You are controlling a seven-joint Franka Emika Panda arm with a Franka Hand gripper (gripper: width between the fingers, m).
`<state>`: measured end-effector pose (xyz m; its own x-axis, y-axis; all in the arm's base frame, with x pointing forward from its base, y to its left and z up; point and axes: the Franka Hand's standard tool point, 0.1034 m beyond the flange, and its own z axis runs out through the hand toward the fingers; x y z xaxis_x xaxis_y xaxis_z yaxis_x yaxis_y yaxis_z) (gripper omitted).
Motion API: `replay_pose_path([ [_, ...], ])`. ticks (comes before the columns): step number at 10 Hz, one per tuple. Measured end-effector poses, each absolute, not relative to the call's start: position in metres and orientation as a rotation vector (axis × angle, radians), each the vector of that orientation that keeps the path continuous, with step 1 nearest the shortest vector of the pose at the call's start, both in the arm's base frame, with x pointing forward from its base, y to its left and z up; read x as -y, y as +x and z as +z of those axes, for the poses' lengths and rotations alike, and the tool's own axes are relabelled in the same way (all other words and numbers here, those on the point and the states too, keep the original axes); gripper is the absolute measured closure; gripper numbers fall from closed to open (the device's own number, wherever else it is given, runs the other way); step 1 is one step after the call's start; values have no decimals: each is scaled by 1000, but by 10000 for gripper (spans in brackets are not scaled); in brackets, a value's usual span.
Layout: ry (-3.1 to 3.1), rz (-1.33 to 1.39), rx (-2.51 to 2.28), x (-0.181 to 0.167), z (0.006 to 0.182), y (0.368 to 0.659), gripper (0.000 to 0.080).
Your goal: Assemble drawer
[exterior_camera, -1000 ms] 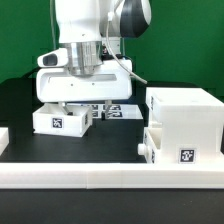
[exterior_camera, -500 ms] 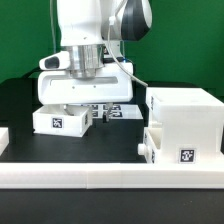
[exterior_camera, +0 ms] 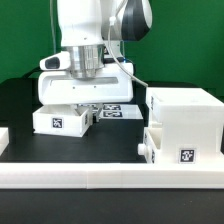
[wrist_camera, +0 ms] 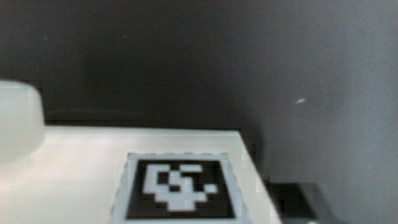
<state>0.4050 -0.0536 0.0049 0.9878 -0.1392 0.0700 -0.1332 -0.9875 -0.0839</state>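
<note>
Drawer kit, all smooth white plastic, on matte black tabletop [exterior_camera: 20,100].

Hollow cube casing [exterior_camera: 185,112] at frame right: boxy with crisp edges, upright, no clear long axis.

Second tray [exterior_camera: 172,148] low at lower right, against the casing's front, square tag facing left. Cannot tell if slotted in or only touching.

First tray [exterior_camera: 62,120] at centre left: small open-top box, open side up, long axis left-right across the frame, tagged wall facing camera.

Tool [exterior_camera: 84,104] low, just behind the first tray's right end, under the arm's wide white hand. Fingers partly open and closing.

Long low rail [exterior_camera: 100,178] across the bottom edge. Marker board [exterior_camera: 118,109] flat behind the tool.

Wrist view: blurred flat white surface with black-and-white tag [wrist_camera: 178,187]. Cannot tell which part.
</note>
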Motion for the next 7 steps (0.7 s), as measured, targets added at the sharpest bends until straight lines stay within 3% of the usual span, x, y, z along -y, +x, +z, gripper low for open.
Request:
replay_pose_path([
  [5, -3054, -130, -181, 47, 9, 411, 755],
  [7, -3047, -123, -106, 33, 18, 422, 755],
])
